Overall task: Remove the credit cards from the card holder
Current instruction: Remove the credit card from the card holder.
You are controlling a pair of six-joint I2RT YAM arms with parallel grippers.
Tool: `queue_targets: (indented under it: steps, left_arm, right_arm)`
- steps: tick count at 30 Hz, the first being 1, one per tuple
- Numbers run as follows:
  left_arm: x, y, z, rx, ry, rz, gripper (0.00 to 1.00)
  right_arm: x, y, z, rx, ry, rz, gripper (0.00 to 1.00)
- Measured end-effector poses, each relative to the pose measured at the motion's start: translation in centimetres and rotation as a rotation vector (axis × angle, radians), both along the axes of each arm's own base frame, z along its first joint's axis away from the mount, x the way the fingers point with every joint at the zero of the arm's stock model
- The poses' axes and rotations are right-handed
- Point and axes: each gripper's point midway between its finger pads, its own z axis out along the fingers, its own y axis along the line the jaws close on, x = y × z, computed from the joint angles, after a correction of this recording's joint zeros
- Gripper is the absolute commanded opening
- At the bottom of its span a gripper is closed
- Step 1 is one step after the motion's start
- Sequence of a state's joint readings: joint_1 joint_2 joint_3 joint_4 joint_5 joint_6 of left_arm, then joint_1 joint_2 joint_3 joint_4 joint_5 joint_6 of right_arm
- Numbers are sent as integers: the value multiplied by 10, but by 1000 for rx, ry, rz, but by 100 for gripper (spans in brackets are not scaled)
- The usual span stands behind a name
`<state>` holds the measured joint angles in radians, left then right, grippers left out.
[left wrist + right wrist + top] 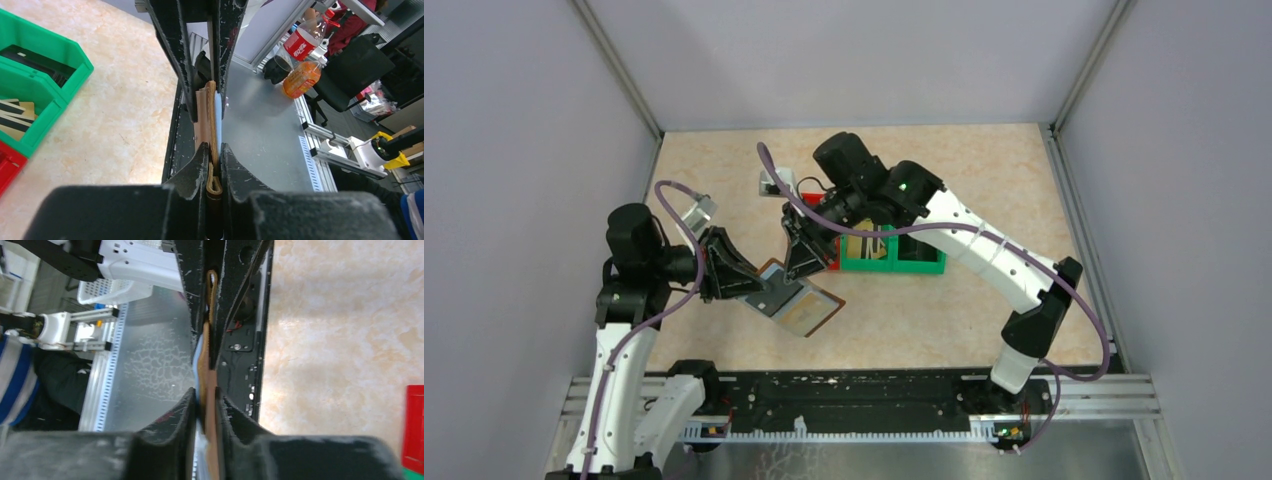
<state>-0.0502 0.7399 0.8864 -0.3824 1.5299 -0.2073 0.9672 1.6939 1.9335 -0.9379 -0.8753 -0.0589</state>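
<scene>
Step in hand looks like spreading the card holder, pinched between the nearly closed left tool and right tool at spots close together; next, one tool must let go and reach inside it.

The card holder is being shown in brown, with a tan edge and a pale grey-blue inside. The credit cards are being seen in gold-tan crossed by dark stripes. A green bin and a red bin are being shown in bright, plain colour. The tabletop is being presented in beige, marbled with paler veins. The arms are being rendered in white and black, the cables in purple.
</scene>
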Motion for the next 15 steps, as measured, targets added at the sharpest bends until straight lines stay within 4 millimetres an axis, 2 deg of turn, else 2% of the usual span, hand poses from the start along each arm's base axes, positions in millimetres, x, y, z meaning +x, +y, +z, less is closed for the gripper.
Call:
queue_targets:
  steps: [2, 6, 9, 12, 13, 15]
  left_arm:
    - [0, 0, 0, 0, 5, 0, 0]
    - [6, 0, 1, 5, 17, 29, 0]
    - [22, -1, 2, 12, 38, 104, 0]
    - [32, -1, 2, 5, 78, 159, 0]
    - [35, -2, 3, 1, 90, 173, 0]
    - [42, -2, 4, -8, 113, 209, 0]
  right_arm:
    - [3, 1, 0, 1, -1, -16, 36]
    - [23, 0, 0, 26, 18, -129, 41]
    - [52, -16, 2, 77, 51, -300, 44]
    - [85, -42, 20, 182, 39, -512, 47]
    - [90, -49, 28, 218, 35, -556, 48]
    - [86, -60, 49, 322, 32, -605, 48]
